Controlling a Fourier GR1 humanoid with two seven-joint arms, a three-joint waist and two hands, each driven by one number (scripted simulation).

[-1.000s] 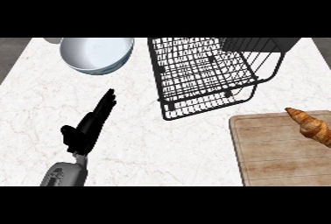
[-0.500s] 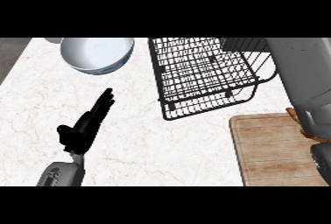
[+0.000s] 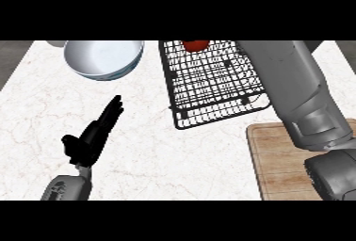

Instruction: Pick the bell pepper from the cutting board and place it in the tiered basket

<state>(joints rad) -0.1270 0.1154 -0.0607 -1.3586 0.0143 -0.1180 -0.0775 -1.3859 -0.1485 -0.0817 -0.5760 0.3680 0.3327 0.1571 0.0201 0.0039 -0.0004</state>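
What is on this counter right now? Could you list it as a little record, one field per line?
counter: white marble top
tiered basket: black wire, at the far middle
bell pepper: red thing at the basket's far edge, partly cut off by the view's top
bowl: pale blue-white, far left
cutting board: wooden, near right, partly hidden by the right forearm
left hand: black, fingers straight, over the counter, holding nothing
right forearm: grey, stretched toward the basket
right hand: not visible

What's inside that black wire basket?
A red bell pepper shows at the far end of the black wire basket. The right grey forearm covers its right side; the hand is hidden.
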